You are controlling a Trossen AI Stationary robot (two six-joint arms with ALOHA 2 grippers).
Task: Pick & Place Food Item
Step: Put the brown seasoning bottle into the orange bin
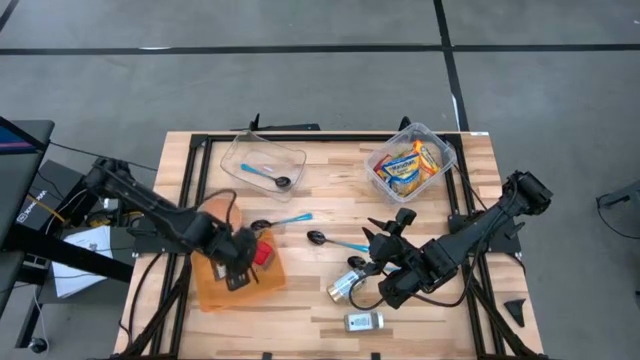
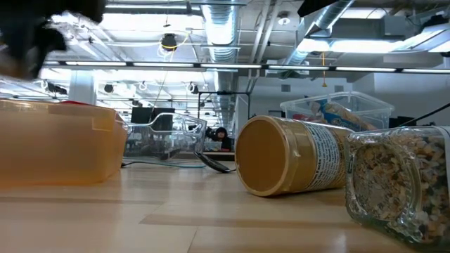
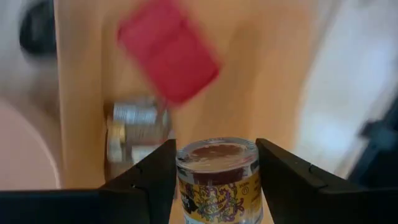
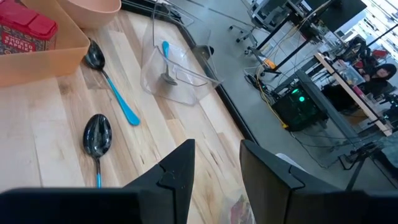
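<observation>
My left gripper (image 1: 243,262) is over the orange tray (image 1: 215,290), shut on a small glass jar (image 3: 217,177) with a yellow label and dark contents. In the tray lie a red tin (image 3: 168,50) and a silvery packet (image 3: 138,127). The tray also shows in the low view (image 2: 56,140), with my left gripper blurred above it (image 2: 28,35). My right gripper (image 1: 372,250) is open and empty above the table's middle, near a tan-lidded jar (image 1: 345,286) lying on its side. My left gripper pinches the small jar by two opposite sides of its body (image 3: 184,186) between its two fingers. The jar's round end (image 3: 217,152) points away from the wrist. The jar is above the tray floor, over the red tin and the silvery packet.
A pink bowl (image 1: 215,210) stands by the tray. Three spoons (image 1: 285,221) (image 1: 335,240) lie mid-table. A clear box with a spoon (image 1: 262,162) and a clear box of snacks (image 1: 410,165) stand at the far edge. A grain jar (image 1: 363,321) lies near the front.
</observation>
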